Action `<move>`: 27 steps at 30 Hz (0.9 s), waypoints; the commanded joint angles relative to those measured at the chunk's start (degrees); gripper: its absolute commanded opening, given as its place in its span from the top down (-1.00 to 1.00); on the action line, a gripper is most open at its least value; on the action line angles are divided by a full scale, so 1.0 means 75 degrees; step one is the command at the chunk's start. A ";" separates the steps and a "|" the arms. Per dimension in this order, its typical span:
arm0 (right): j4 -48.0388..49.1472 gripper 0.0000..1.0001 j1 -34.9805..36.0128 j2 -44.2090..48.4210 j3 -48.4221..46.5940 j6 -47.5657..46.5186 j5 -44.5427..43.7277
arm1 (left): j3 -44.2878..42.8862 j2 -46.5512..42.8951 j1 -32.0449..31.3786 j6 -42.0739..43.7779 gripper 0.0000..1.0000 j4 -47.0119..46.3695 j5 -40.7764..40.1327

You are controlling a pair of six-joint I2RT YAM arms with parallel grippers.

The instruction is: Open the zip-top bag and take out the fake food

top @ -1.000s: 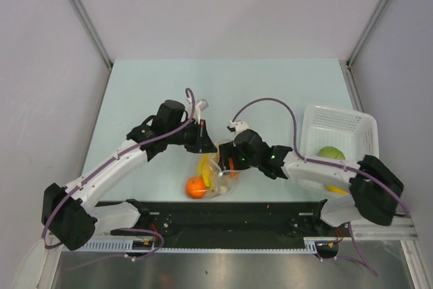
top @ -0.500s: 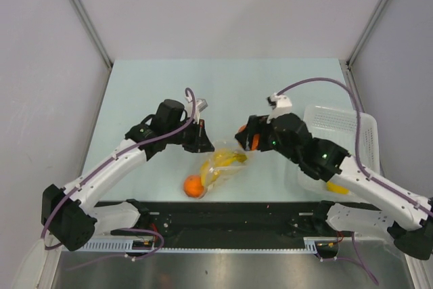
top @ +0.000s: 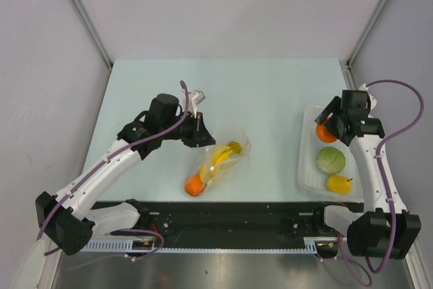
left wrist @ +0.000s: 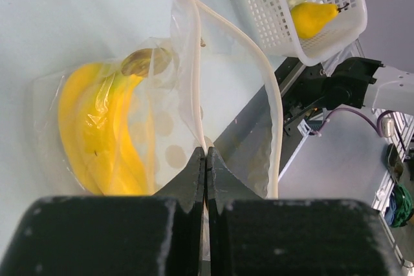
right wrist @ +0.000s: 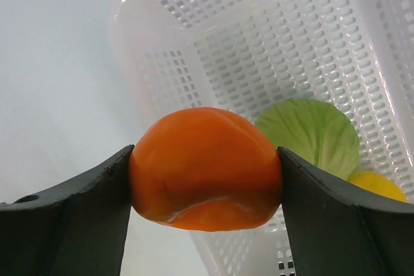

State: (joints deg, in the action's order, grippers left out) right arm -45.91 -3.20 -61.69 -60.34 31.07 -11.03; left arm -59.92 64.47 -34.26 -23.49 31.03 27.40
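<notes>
Zip-top bag [top: 238, 147] is lying on the desk [top: 270, 93] in front of the left arm. Its long axis is running diagonally, from the round orange [top: 194, 185] at the near-left end up to the loose plastic at the far-right end. The banana bunch [top: 220, 156] is sitting inside it along that same line. Your left tool [left wrist: 206, 159] is pressed together on a fold of the bag beside the zip strip. In the left wrist view the two halves of the strip are standing apart, so the mouth looks open.

Your right tool [right wrist: 206, 169] is spread wide and pinching the small orange piece [top: 325, 132] from both sides. You are holding it above the far-left part of the white basket [top: 302, 167], well apart from the bag. The cabbage [top: 331, 160] and the yellow lemon-like fruit [top: 338, 183] are lying in the basket, nearer to you than the piece.

The drop is turning on one thing: the basket is lying straight below the piece, so you are likely needing only to spread the fingers. For the banana bunch and the round orange, you are then looking at a reach back to the left, along the bag's diagonal.
</notes>
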 commanded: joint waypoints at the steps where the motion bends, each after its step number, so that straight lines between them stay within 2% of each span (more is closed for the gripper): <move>1: 0.0063 -0.53 -0.0369 -0.0550 -0.0205 -0.0509 0.0532 | -0.0424 -0.0182 0.0021 -0.0056 1.00 -0.0141 0.0191; 7: -0.0101 -0.99 -0.0487 -0.1220 -0.0276 -0.0826 0.0299 | -0.0612 -0.0217 0.0021 -0.0044 1.00 -0.0035 0.0167; 14: -0.0254 -0.99 -0.0347 -0.0904 -0.0509 -0.1189 0.0158 | -0.0601 -0.0310 0.0021 -0.0173 1.00 -0.0187 0.0238; 16: -0.0113 -1.00 0.0156 -0.0623 -0.0603 -0.1388 0.0321 | -0.0577 -0.0310 0.0021 -0.0185 1.00 -0.0211 0.0238; 17: -0.0055 -0.98 0.0366 -0.0529 -0.0650 -0.1435 0.0391 | -0.0577 -0.0310 0.0021 -0.0185 1.00 -0.0176 0.0261; 18: 0.0154 -0.96 0.1006 -0.0424 -0.0743 -0.1494 0.0485 | -0.0600 -0.0334 0.0021 -0.0173 1.00 -0.0141 0.0261; 24: 0.1466 -0.56 0.3587 -0.0001 -0.1224 -0.1576 0.0931 | -0.0531 -0.0381 0.0021 -0.0232 1.00 -0.0163 0.0296; 25: 0.1631 -0.42 0.4206 -0.0082 -0.1434 -0.1576 0.1070 | -0.0530 -0.0381 0.0021 -0.0255 1.00 -0.0176 0.0308; 27: 0.1924 -0.32 0.4737 -0.0258 -0.1634 -0.1588 0.1223 | -0.0530 -0.0381 0.0021 -0.0279 1.00 -0.0222 0.0331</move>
State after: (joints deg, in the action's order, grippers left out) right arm -39.70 24.64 -63.20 -67.77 20.40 -4.78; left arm -62.04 63.29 -34.26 -24.40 31.44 27.83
